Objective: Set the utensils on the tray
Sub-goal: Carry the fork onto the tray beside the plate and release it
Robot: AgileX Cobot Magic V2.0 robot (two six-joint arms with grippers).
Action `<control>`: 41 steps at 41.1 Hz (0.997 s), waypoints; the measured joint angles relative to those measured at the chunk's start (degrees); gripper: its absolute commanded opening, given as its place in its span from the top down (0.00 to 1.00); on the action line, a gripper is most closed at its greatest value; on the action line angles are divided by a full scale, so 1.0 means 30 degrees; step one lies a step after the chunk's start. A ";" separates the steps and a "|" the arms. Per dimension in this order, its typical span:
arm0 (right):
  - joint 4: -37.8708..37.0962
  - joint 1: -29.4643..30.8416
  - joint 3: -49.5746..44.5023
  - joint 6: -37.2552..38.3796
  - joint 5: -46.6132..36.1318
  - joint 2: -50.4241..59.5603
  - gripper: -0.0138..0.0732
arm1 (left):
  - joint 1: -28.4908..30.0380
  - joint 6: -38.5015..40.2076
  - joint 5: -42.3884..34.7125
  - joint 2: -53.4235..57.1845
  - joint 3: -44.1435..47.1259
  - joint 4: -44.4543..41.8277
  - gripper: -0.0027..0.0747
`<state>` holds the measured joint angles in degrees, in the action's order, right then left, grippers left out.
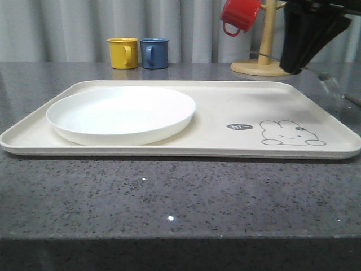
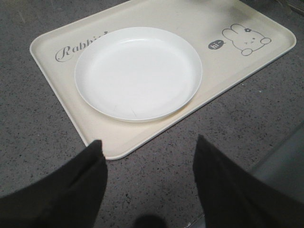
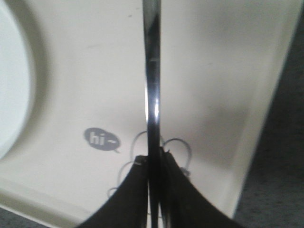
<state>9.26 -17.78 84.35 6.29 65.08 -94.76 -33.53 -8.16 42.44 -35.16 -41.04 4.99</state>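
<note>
My right gripper is shut on a slim shiny metal utensil. Its wider head end is blurred, so I cannot tell which utensil it is. It hangs over the rabbit drawing on the cream tray. From the front, the right gripper hovers above the back right part of the tray. More shiny metal lies on the table right of the tray. My left gripper is open with nothing in it, above the table just off a corner of the tray.
A round white plate takes up the tray's left half. Behind the tray stand a yellow mug, a blue mug and a wooden mug stand with a red mug hung on it.
</note>
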 measured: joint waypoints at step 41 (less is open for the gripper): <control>-0.2257 -0.3180 0.2761 0.9360 -0.0285 -0.4582 0.48 | 0.0000 0.0000 -0.0044 0.0000 0.0000 0.0000 0.45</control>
<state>2.49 -27.32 92.63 34.37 64.22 -108.50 -33.53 -8.16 42.31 -35.16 -41.04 4.99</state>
